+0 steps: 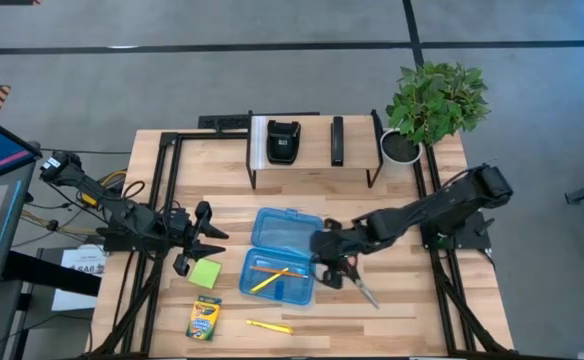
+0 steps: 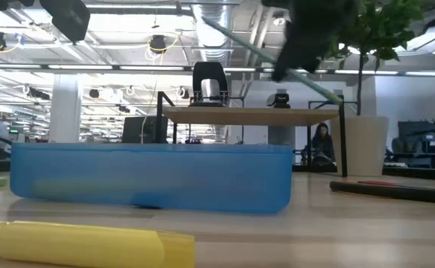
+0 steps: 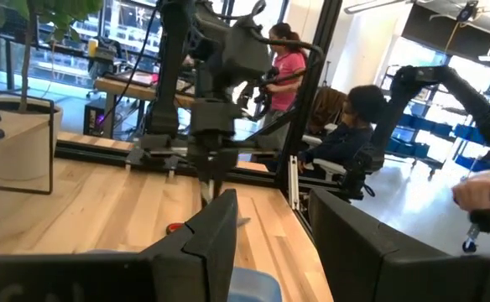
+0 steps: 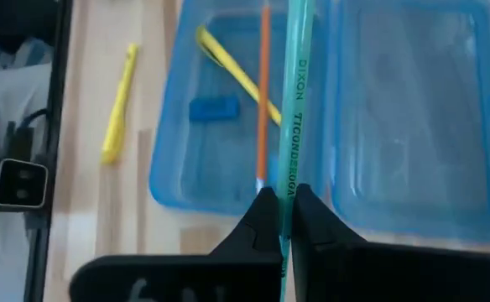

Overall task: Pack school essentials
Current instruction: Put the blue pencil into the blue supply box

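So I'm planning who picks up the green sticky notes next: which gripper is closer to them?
Left. The left gripper is on the same side as the green sticky notes, high above the table. The right gripper is across the blue case, shut on a teal pencil.

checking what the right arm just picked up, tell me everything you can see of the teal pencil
The teal pencil is a slim, straight stick printed DIXON TICONDEROGA in dark letters along its side. The right gripper is shut on it partway along, so one end juts forward over the open blue plastic case, above the orange pencil lying inside. In the low view it hangs tilted in the air, clear of the table.
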Robot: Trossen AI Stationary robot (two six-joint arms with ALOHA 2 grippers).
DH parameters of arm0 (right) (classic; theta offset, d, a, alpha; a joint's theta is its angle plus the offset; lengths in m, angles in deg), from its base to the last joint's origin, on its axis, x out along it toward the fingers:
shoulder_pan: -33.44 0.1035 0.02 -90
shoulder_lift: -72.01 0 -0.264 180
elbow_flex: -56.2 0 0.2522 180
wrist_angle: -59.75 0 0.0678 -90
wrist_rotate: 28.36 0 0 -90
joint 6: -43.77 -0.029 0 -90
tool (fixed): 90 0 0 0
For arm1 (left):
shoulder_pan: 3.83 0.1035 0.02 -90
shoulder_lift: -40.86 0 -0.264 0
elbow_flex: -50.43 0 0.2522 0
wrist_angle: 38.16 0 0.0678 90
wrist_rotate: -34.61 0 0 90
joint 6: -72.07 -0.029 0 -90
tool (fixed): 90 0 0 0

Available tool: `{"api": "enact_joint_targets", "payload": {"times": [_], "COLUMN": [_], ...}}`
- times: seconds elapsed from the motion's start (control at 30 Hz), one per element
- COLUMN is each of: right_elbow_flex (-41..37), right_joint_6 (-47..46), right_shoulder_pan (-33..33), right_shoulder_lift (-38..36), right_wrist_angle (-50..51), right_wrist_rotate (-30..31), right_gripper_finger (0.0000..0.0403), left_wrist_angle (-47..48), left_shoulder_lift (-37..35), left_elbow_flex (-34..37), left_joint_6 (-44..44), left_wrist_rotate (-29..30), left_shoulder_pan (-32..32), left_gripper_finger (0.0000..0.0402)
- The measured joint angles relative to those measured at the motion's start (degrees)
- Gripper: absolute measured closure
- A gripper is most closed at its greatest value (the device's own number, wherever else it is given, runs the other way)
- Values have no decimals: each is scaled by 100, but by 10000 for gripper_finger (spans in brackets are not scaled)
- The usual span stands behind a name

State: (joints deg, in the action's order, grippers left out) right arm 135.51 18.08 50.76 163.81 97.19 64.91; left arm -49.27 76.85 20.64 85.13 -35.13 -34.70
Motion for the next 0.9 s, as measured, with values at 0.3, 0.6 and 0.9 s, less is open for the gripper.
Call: {"api": "enact_joint_targets", "payload": {"times": [0.3,0.6,0.9], "right_elbow_flex": [1762,2693,2717], "right_joint_6": [427,581,565], "right_shoulder_pan": [-289,-323,-319], "right_shoulder_lift": [1622,2697,2807], "right_wrist_angle": [424,941,1040], "right_wrist_rotate": [-487,-999,-1077], "right_gripper_finger": [398,396,352], "left_wrist_angle": [-1,55,54], "left_shoulder_lift": [-1,-1,-2], "left_elbow_flex": [0,0,0], "left_joint_6": [9,-21,31], "left_wrist_rotate": [42,-77,-44], "left_shoulder_pan": [-4,-4,-4], "left_gripper_finger": [264,264,264]}}
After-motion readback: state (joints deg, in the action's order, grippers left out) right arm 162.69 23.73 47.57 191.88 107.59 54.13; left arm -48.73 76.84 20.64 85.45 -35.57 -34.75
